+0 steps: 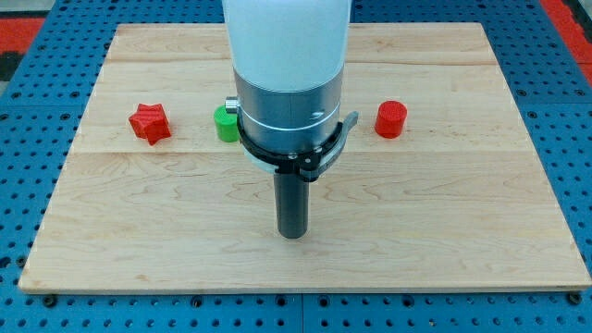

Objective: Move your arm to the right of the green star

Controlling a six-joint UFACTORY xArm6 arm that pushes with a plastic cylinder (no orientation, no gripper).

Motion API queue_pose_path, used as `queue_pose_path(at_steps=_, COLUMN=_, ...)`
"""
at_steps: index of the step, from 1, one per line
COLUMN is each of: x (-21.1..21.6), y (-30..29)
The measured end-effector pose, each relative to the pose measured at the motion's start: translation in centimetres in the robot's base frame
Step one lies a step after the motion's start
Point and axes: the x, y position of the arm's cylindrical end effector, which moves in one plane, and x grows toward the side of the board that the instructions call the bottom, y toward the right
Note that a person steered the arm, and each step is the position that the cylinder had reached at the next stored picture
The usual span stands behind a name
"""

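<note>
Green block (225, 122), shape hidden, presumably the star: sitting at the wooden board's (481, 231) upper middle, half covered by the arm. My tip (292, 235), a bare rod without fingers, is resting below and slightly right of it, well apart.
</note>
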Motion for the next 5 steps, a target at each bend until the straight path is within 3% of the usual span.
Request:
queue_pose_path(at_steps=4, x=0.0, y=-0.3)
queue_pose_path(at_steps=5, x=-2.7, y=-0.4)
